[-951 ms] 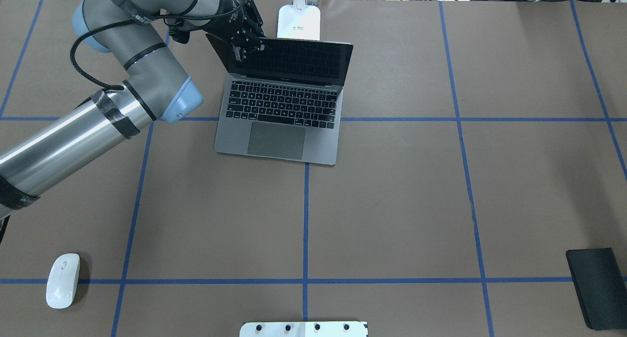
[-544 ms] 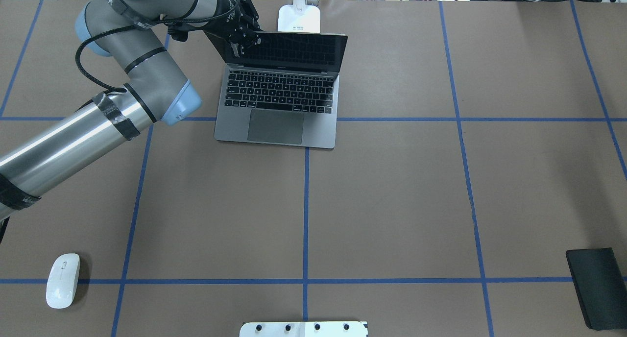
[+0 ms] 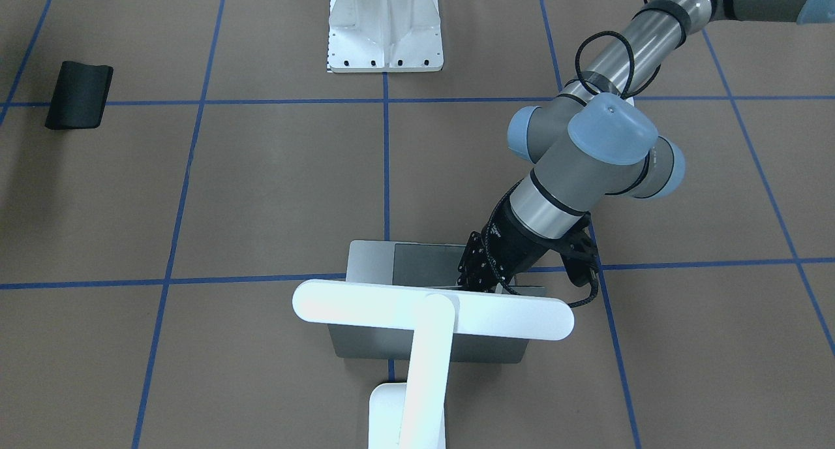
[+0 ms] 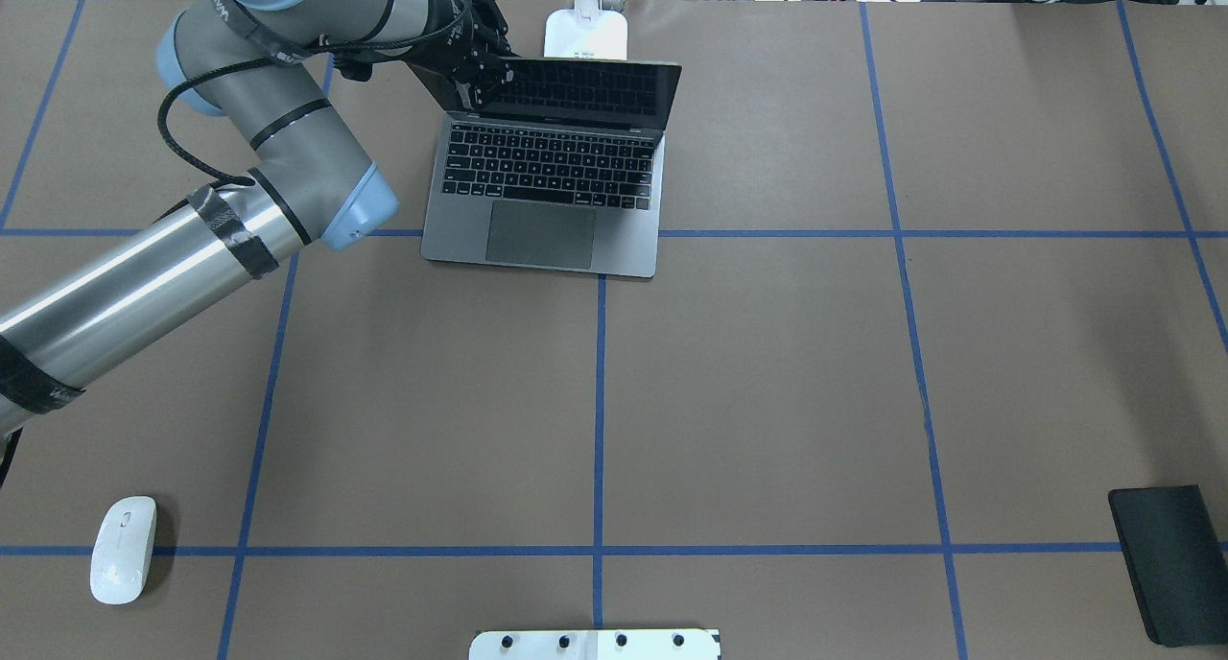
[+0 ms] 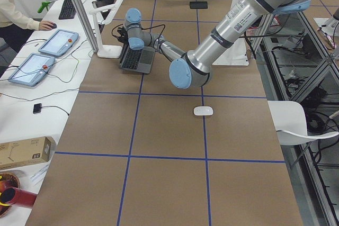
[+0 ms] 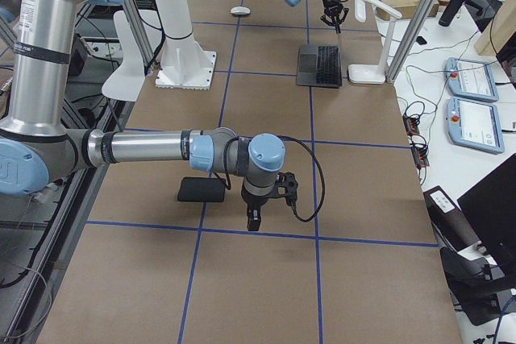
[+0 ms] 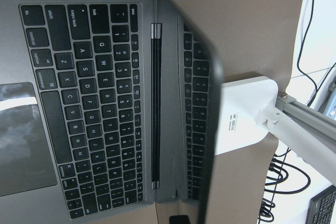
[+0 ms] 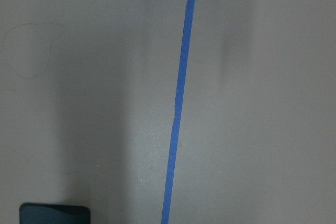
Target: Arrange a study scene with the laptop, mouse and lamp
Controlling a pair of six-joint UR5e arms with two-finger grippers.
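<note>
Four things are making up this scene, and only one is being handled. At the lower left of the overhead view, the mouse is lying alone, well apart from the rest. Up and to the right, the left gripper is reaching in from the upper left, its claw looking narrow and pinched on the screen's left corner. The laptop is sitting open at the upper middle, keyboard toward the robot. The lamp is standing just behind the screen, and in the front-facing view its bar head is hanging over the lid.

I am reading this as the laptop being squared up under the lamp. Gripping one corner of a thin lid is asking for care: slide slowly and flat along the table so the hinge is not folding and the base is not swinging round, stop short of the lamp's foot, then let go cleanly.

At the far lower right a black mat is lying. The right gripper is hanging beside it; its claw is set wide open.
</note>
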